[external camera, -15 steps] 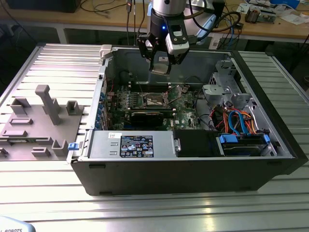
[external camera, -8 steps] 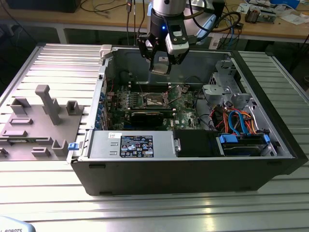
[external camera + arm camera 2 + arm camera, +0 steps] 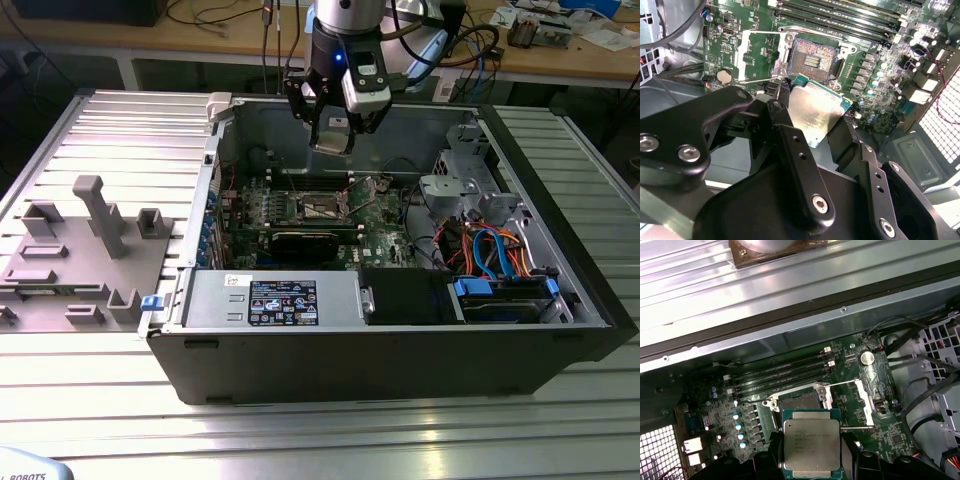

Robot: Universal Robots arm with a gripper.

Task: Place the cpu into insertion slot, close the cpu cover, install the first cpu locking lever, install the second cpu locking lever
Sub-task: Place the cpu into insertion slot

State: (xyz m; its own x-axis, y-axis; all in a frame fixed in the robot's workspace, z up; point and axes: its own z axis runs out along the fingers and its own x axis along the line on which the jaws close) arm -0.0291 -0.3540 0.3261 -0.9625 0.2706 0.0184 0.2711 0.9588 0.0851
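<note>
Tool (image 3: 816,104) grips cpu (image 3: 811,444); exterior view shows it well above the insertion slot (image 3: 325,206).

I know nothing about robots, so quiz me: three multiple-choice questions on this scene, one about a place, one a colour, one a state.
1. Where is the cpu? A on the table; B held by the gripper; C on the drive cage.
2. Motherboard colour? A red; B green; C white.
3. The cpu cover is: A open; B closed; C missing.
1 B: held above the insertion slot. 2 B: its board shows green. 3 A: swung aside, slot bare.
</note>
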